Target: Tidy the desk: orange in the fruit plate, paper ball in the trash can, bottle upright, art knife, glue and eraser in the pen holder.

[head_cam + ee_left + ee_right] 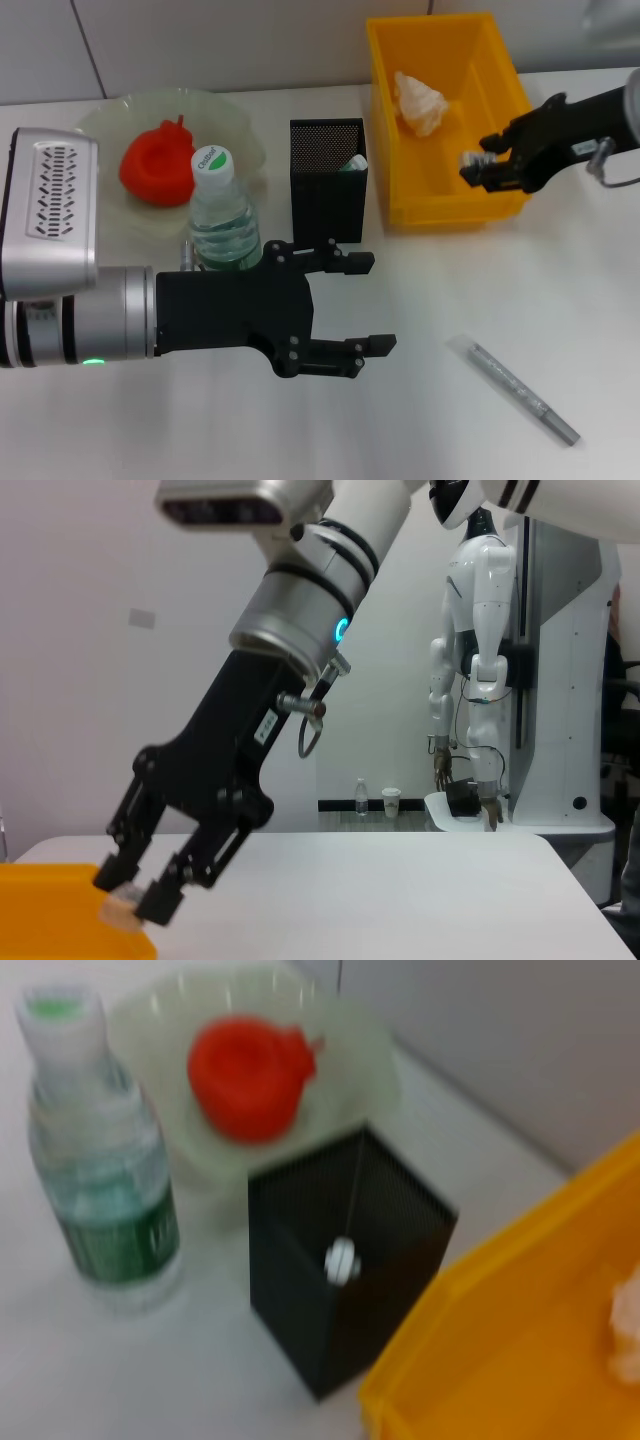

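Yellow plastic trash bin (497,110): right gripper (481,167) hovers over near rim, fingers pinching small white eraser (470,158). Risk: release here drops eraser into bin; black mesh pen holder (327,180) sits well aside. Left gripper (345,305) open, empty; clear upright water bottle (222,215) just behind, knock hazard.

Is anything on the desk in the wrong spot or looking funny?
Yes: the grey art knife lies loose on the table, away from the black pen holder. Also, the right claw is pinching a small pale thing over the yellow trash can.
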